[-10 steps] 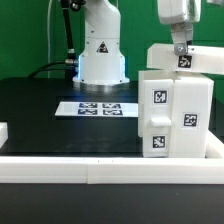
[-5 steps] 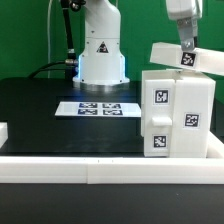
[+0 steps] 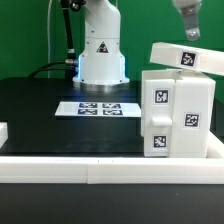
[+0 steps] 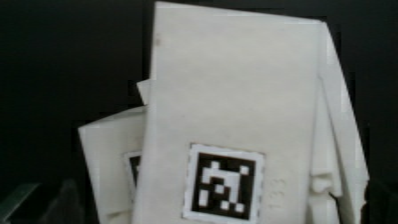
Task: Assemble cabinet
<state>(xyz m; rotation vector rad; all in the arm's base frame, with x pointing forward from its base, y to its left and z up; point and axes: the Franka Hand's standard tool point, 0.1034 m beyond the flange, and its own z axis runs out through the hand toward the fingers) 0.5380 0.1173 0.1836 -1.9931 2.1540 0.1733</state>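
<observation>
Black table (image 3: 40,110) on a green backdrop, white rail (image 3: 60,165) along its front edge, marker board (image 3: 100,108) mid-table, cabinet (image 3: 175,115) upright at the exterior view's right by the rail, gripper (image 3: 191,33) open above tilted white tagged panel (image 3: 205,62) resting on the cabinet.
</observation>
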